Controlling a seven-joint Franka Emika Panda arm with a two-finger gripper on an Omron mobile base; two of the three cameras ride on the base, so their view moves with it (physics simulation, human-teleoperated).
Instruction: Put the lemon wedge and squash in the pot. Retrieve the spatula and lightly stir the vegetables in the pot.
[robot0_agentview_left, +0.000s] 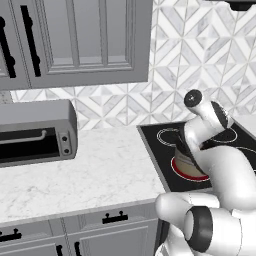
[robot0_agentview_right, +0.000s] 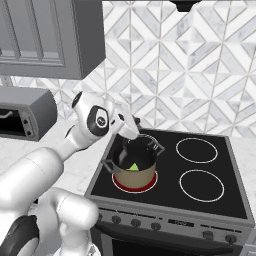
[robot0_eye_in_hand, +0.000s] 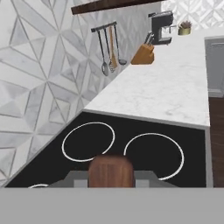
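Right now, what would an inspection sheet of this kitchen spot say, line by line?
Surface: black stovetop with ring burners, set beside a white marble counter.
Job's things: pot on the front left burner, which glows red; lemon wedge lies inside it; a reddish-brown spatula handle shows between the fingers in the hand view. Squash: cannot tell if it is inside.
Clutter: toaster oven, knife block, coffee machine, hanging utensils.
Gripper: gripper above the pot's rim, shut on the spatula.
Cables: nothing seen.
Surroundings: grey cabinets, patterned tile wall.
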